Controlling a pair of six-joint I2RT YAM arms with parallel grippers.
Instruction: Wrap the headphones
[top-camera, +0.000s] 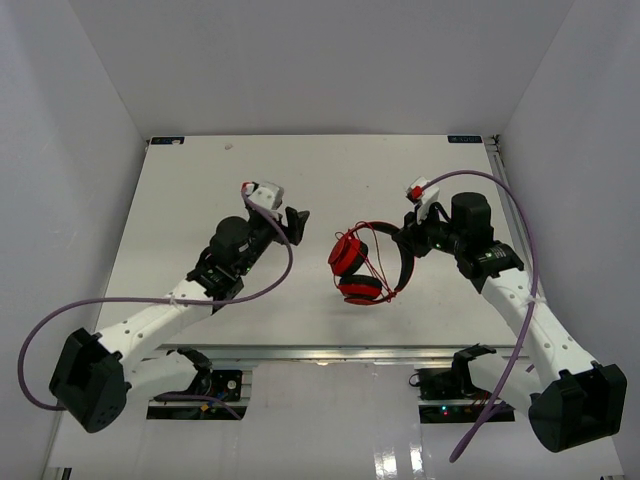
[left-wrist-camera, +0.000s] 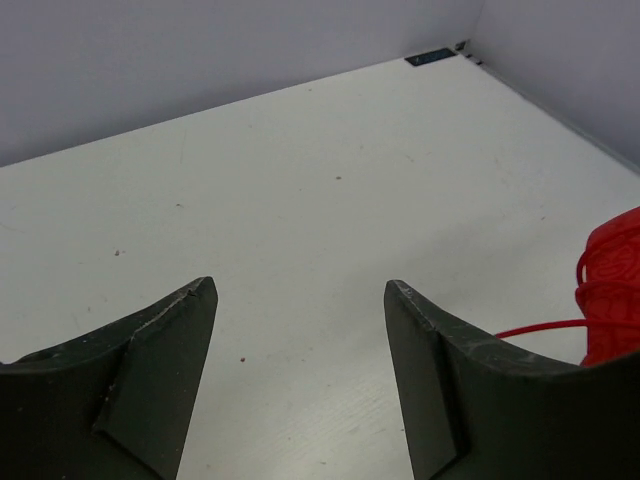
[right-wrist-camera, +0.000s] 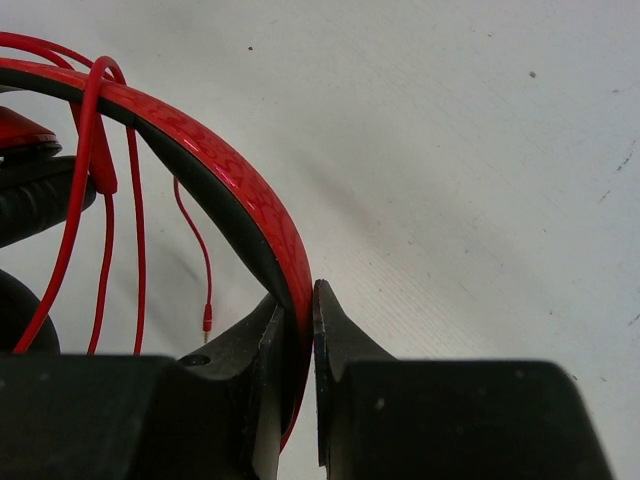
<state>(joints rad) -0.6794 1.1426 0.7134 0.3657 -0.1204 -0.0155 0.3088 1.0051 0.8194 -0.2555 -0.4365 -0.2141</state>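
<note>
The red headphones (top-camera: 362, 265) hang in the air over the table's middle, earcups to the left, headband arching right. The thin red cable (top-camera: 372, 250) runs in loops across the band and earcups; in the right wrist view its strands (right-wrist-camera: 100, 250) hang over the band and its plug end (right-wrist-camera: 208, 318) dangles free. My right gripper (top-camera: 408, 242) is shut on the headband (right-wrist-camera: 262, 210), which is pinched between both fingers. My left gripper (top-camera: 296, 222) is open and empty, left of the headphones; one earcup (left-wrist-camera: 612, 290) shows at the right edge of its view.
Purple robot cables (top-camera: 520, 230) loop off both arms. The white table (top-camera: 200, 190) is walled by grey panels at the back and sides, with a metal rail (top-camera: 330, 352) along its near edge.
</note>
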